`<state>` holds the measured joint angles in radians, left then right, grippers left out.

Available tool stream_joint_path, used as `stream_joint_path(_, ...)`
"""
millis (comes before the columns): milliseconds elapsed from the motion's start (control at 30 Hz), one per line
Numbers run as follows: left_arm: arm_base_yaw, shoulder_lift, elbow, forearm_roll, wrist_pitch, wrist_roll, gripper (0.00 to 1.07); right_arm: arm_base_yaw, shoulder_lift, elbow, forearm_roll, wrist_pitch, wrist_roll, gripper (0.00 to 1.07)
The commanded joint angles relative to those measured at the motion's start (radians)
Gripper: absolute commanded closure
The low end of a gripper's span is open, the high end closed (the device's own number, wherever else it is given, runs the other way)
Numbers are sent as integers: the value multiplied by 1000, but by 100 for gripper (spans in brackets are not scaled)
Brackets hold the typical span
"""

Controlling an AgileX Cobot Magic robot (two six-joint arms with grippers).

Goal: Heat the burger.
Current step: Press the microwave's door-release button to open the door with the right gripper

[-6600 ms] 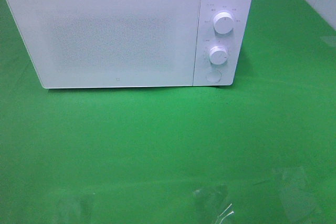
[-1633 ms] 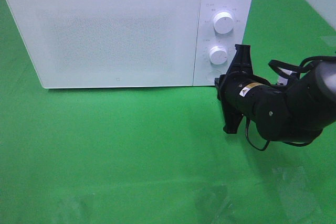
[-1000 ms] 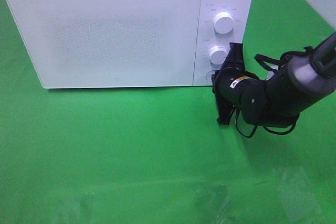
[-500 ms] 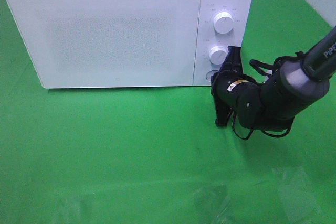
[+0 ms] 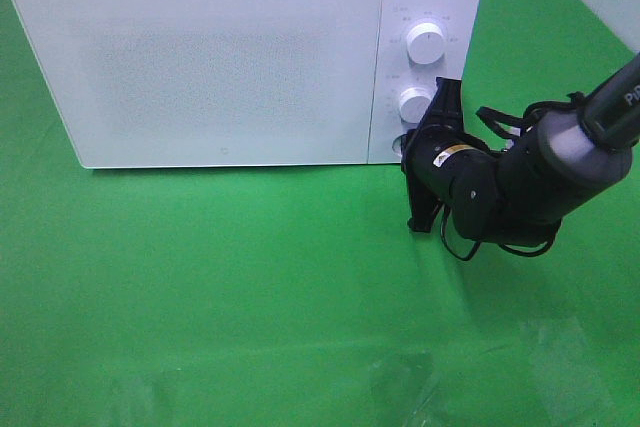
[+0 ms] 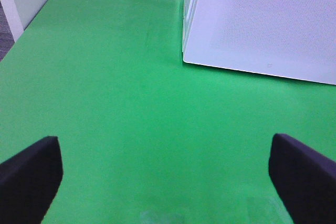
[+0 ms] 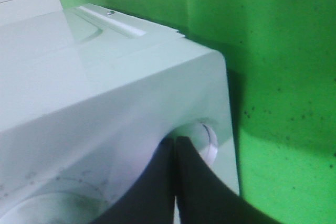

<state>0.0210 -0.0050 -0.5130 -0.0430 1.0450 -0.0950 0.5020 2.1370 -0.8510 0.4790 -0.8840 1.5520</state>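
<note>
Here, the right gripper [image 7: 176, 141] meets one round button [image 7: 209, 141], jaws pressed together.
Left gripper [image 6: 168, 182]: jaws wide apart over the green surface [image 6: 115, 103]. One closed microwave [image 5: 200, 67] carries two knobs, an upper dial [image 5: 426, 43] and a lower dial [image 5: 415, 104]. Where the burger is cannot be told.

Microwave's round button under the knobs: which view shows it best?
Right wrist: the button sits close up, with the shut right end effector at it. Exterior high: the end effector hides nearly all of it. Left wrist: only the microwave door.
</note>
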Motion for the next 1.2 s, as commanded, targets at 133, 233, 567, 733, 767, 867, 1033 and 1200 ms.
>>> stream_joint_path(133, 2, -19, 4, -2, -4, -1, 5, -16, -27, -25, 15, -116, -9, 107)
stream_joint_path(233, 2, -19, 4, -2, -4, -1, 5, -16, -27, -25, 15, -112, -11, 107)
stream_joint_path(567, 2, -19, 4, -2, -4, -1, 5, -16, 21, -47, 46, -246, -24, 107)
stream_joint_path(733, 2, -19, 4, -2, -4, -1, 5, -16, 52, -110, 60, -337, -62, 107)
stream_joint_path(767, 2, -19, 4, -2, -4, -1, 5, -16, 68, -135, 68, -371, -80, 107)
stream_joint_path(867, 2, -19, 4, -2, -4, -1, 5, -16, 75, -152, 68, -381, -84, 107)
stream_joint_path(1033, 2, -19, 4, -2, -4, -1, 5, -16, 75, -159, 68, -380, -84, 107)
stream_joint_path(1200, 2, -19, 4, -2, -4, -1, 5, -16, 75, -157, 68, -349, -84, 107)
